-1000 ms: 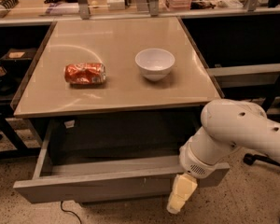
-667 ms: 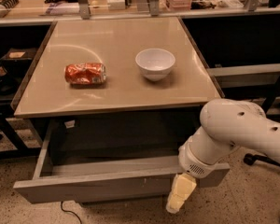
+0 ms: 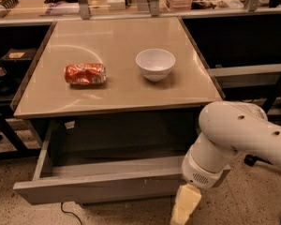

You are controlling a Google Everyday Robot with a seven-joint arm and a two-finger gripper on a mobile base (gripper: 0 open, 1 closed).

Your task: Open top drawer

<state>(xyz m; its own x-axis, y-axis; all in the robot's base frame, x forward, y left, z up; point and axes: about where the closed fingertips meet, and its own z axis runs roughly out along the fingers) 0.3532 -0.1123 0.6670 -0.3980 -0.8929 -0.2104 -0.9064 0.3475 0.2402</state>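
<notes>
The top drawer (image 3: pixel 96 189) is pulled far out from under the tan table top (image 3: pixel 117 86). Its grey front faces me and its grey inside looks bare. My gripper (image 3: pixel 185 206) hangs at the drawer's right front corner, low in the view, with its cream fingers pointing down toward the floor. The white arm (image 3: pixel 234 137) reaches in from the right and covers the drawer's right end.
On the table top lie a crushed red can (image 3: pixel 85 74) at the left and a white bowl (image 3: pixel 155 63) at the middle. A cluttered shelf (image 3: pixel 131 1) runs along the back. Dark racks stand at both sides. A cable (image 3: pixel 70 212) lies on the speckled floor.
</notes>
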